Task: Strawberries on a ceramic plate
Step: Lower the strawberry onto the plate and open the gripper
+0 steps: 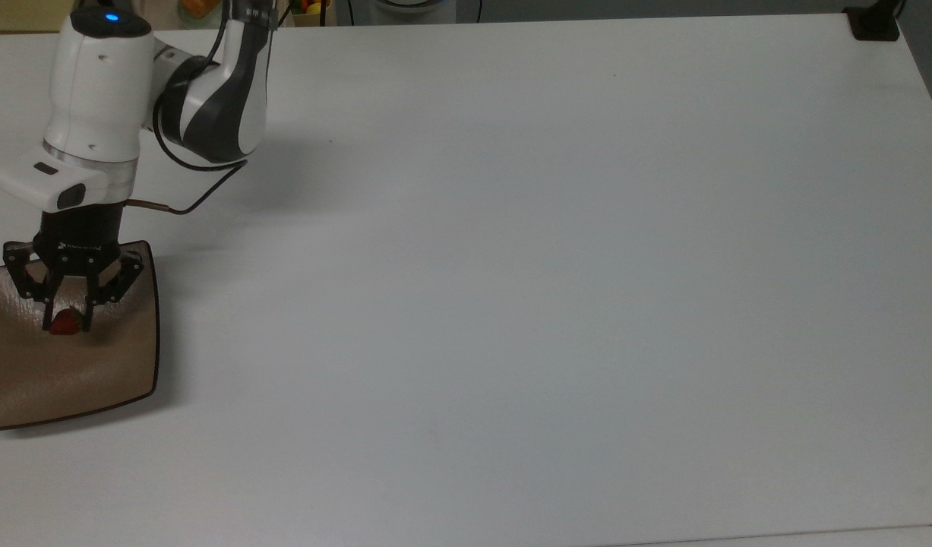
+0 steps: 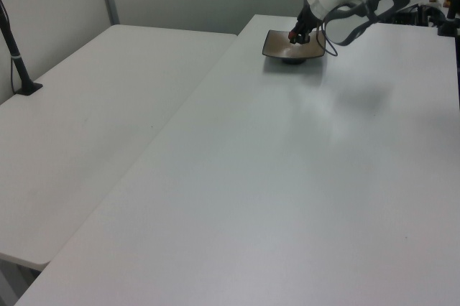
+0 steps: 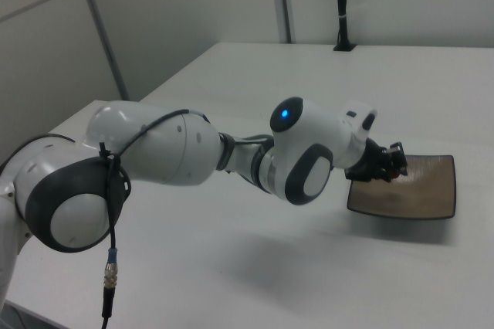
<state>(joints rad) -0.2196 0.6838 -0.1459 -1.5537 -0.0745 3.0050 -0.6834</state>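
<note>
A tan-brown square ceramic plate (image 1: 78,372) with a dark rim lies at the top view's left edge; it is also the far dish (image 2: 277,47) in the left view and the brown plate (image 3: 421,190) in the right view. My gripper (image 1: 67,325) hangs low over the plate's upper part, shut on one small red strawberry (image 1: 64,322). In the left view the gripper (image 2: 295,35) sits over the plate with a red speck between its fingers. The right view has the gripper (image 3: 395,165) over the plate's upper left part.
The white table (image 1: 511,266) stretches wide to the top view's right of the plate. The arm's white and grey links (image 1: 207,99) and a black cable (image 1: 196,201) reach in from the top left. A black post base (image 1: 874,26) stands at the far right corner.
</note>
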